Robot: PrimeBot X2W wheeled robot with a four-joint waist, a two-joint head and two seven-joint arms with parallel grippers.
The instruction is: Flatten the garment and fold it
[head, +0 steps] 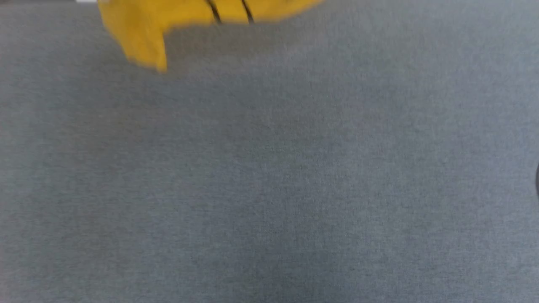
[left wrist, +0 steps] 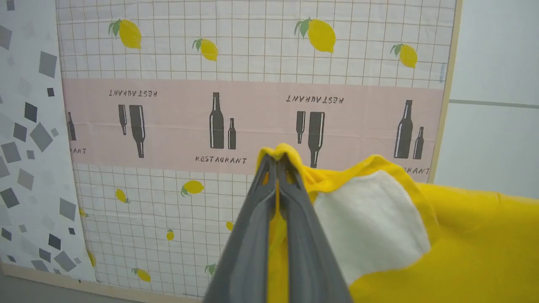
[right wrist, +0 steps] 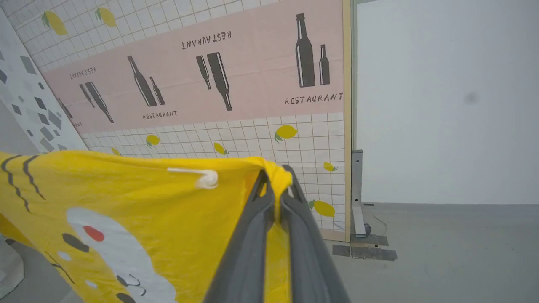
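In the head view the yellow T-shirt (head: 143,33) shows blurred at the top edge, one flap drooping over the grey cloth surface (head: 269,176). In the left wrist view, the left gripper (left wrist: 276,160) is pinched tight on a bunched yellow edge beside a white patch (left wrist: 370,219). In the right wrist view, the right gripper (right wrist: 276,179) likewise clamps the shirt's edge (a lemon-and-bottle backdrop (right wrist: 210,84) stands behind).

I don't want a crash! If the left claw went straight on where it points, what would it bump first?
Probably the pink bottle-printed band of the wall cloth, beyond the mustard-yellow soft T-shirt pinched in the left claw; how far away is unclear.
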